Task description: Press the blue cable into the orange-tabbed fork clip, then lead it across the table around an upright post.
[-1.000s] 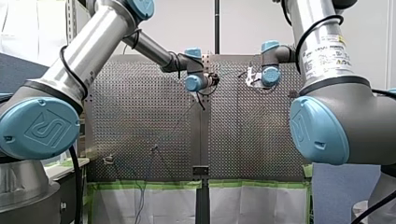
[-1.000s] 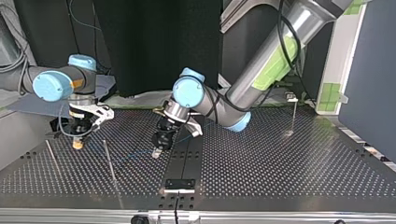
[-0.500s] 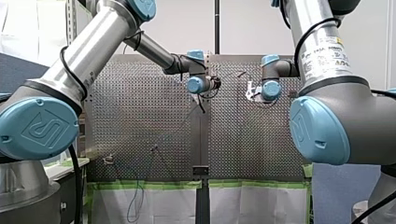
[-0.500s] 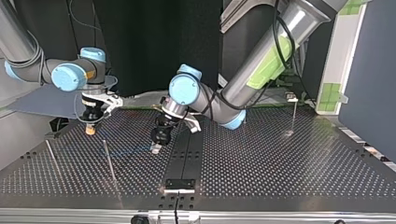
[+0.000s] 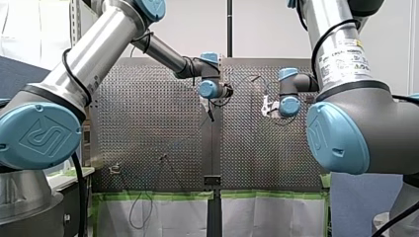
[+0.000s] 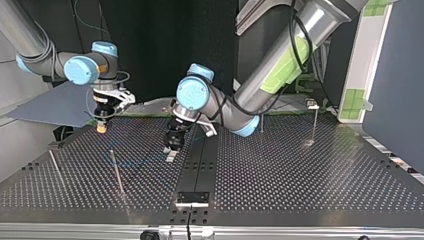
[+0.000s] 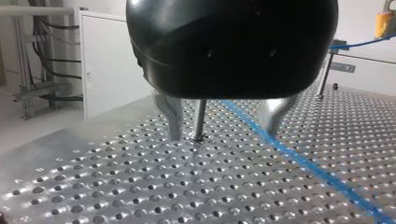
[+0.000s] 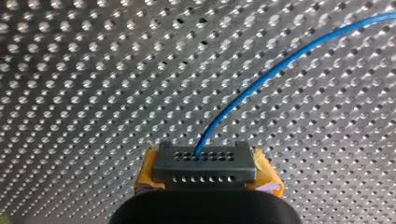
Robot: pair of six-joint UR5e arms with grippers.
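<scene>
The blue cable [image 8: 280, 65] runs out from between the yellow pads [image 8: 267, 175] of my right gripper [image 8: 205, 179], which is shut on it above the perforated table. In the top view my right gripper [image 6: 102, 127] hangs at the far left. My left gripper [image 7: 223, 122] stands low over the table with its metal fingers [image 7: 172, 116] apart. The cable [image 7: 299, 161] lies loose on the plate, passing by one finger. A thin upright post [image 7: 200, 119] stands just ahead between the fingers. In the top view my left gripper [image 6: 171, 150] is near the middle strip.
Thin upright posts stand at the top view's left [image 6: 116, 172], far left [image 6: 55, 167] and far right [image 6: 314, 125]. A dark strip [image 6: 200, 165] runs down the table's middle to a bracket [image 6: 192, 197]. A small clip [image 5: 114, 169] sits at the front view's lower left.
My left gripper has opened and let the cable go. My right gripper, still shut on the cable, has risen and moved up and to the right in the top view.
</scene>
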